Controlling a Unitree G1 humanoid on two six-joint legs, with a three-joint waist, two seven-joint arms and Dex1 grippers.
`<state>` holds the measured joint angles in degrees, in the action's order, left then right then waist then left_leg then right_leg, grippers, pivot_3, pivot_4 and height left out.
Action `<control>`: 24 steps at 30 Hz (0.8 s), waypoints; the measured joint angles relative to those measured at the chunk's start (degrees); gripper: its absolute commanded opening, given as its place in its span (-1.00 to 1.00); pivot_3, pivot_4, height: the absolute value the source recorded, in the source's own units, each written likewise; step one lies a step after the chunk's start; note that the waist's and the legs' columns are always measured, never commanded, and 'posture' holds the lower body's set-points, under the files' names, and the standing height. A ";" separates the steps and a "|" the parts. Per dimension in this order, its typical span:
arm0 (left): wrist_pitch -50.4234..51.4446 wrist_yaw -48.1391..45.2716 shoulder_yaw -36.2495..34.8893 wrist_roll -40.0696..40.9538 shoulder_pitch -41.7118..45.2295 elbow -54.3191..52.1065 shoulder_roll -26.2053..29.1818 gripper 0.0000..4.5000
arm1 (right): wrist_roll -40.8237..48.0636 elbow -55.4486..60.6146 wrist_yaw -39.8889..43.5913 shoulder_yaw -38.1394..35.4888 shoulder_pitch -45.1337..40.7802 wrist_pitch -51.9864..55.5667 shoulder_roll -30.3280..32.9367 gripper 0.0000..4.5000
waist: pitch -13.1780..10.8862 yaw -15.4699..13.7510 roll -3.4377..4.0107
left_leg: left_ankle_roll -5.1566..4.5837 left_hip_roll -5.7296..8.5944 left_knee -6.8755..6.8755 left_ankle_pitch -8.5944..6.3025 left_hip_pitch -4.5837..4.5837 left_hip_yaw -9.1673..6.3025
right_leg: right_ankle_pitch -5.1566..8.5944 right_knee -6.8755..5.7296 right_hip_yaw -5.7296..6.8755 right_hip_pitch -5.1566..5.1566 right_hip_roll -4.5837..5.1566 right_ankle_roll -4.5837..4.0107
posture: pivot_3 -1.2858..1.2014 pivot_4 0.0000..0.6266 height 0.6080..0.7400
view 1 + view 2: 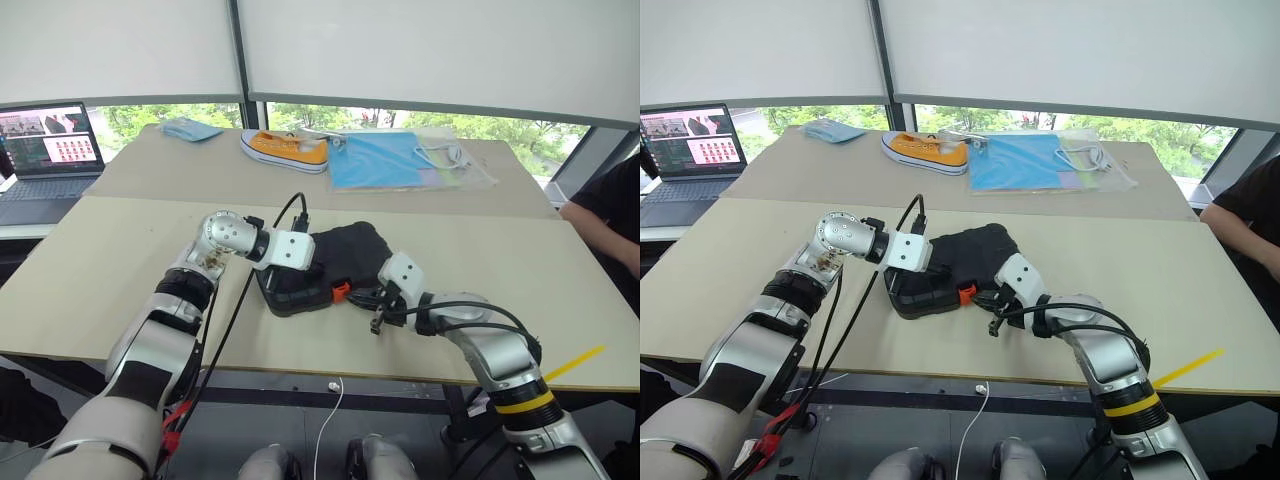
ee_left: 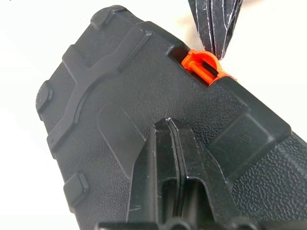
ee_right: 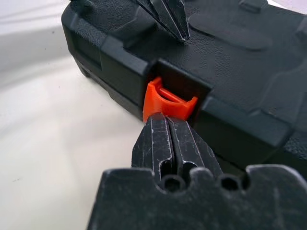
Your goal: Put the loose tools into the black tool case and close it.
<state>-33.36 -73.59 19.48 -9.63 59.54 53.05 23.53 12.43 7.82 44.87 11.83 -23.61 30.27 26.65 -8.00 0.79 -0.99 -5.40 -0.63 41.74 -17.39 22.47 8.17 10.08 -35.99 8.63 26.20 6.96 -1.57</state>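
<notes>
While black tool case (image 1: 305, 285) lies closed on tan table (image 1: 120, 270), near its front edge, left gripper (image 2: 169, 125) presses fingers-together tip onto lid, holding nothing. Right gripper (image 3: 169, 125), jaws likewise fully together and empty, touches orange latch (image 3: 169, 100) on case's front edge. Bare table top lies just behind case.

You get soft daylight from the windows (image 1: 400, 120) along the top of the head views, below the drawn blinds (image 1: 430, 50). The table (image 1: 120, 270) is evenly lit with faint shadows. In the wrist views the tabletop blows out near white, and the closest fingers (image 3: 168, 143) look slightly soft.
</notes>
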 measured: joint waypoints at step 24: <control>63.62 -15.26 -30.06 30.54 -27.91 -40.25 39.25 0.76 | 24.86 4.73 34.44 -36.85 15.44 11.35 41.75 0.98 | -1.72 -0.98 0.34 | 0.42 -0.14 -0.17 -0.54 -0.01 -0.16 | 0.81 0.25 0.01 0.03 -0.24 -0.17 | 0.03 -0.52 0.67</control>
<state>30.26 -88.85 -10.58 20.91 31.63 12.80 62.78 37.29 12.55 79.31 -25.02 -8.16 41.62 68.40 -9.71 -0.19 -0.65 -4.98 -0.78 41.57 -17.94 22.45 8.01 10.89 -35.74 8.63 26.23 6.73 -1.74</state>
